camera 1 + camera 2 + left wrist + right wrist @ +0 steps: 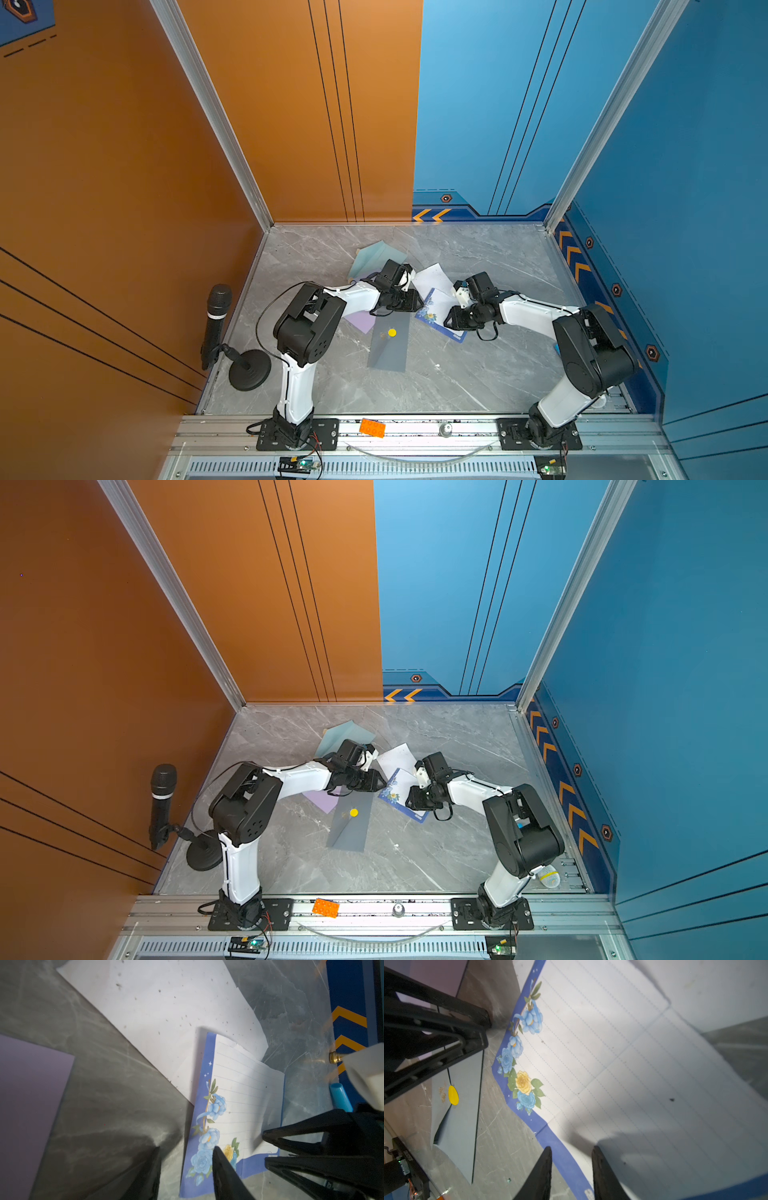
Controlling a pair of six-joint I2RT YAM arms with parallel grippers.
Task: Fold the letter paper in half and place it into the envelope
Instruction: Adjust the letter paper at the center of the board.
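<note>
The letter paper, lined with a blue border and flower print, lies on the grey marble table between both arms. A crease runs across the letter paper in the right wrist view. The grey envelope with a yellow dot lies just to the left of it, flap side up. My left gripper is open and straddles the flowered edge of the letter paper, one finger over the flowers and the other over bare table. My right gripper is open over the blue border at the opposite side. Neither holds anything.
A white sheet lies partly under the letter paper at the back. A purple sheet lies under the left arm and a pale blue envelope behind it. A microphone on a stand is at the left edge. An orange brick sits on the front rail.
</note>
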